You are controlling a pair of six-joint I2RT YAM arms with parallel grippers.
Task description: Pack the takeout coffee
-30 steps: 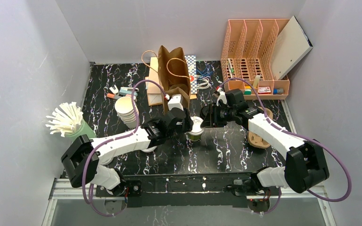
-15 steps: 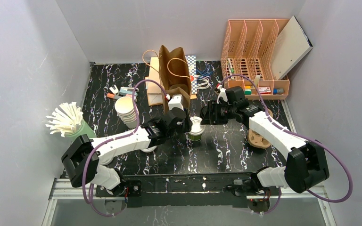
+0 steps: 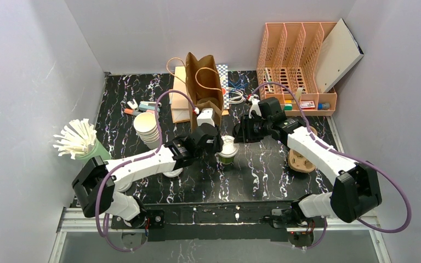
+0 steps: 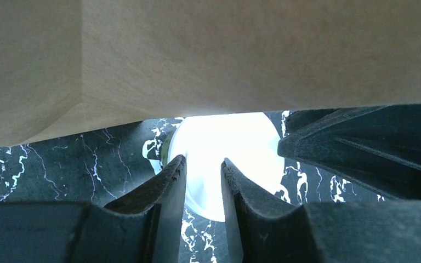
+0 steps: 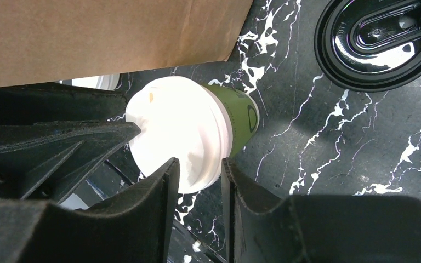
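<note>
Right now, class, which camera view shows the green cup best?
The right wrist view: the green cup sits mid-frame, white lid and green side both clear. The left wrist view shows mostly the glaring lid below the bag. The top view shows the cup small, from above.

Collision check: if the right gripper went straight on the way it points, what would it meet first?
Most likely the white lid of the green cup, directly ahead of the right gripper and showing between its fingertips. The left gripper sits close beside that line. Depth is unclear.
</note>
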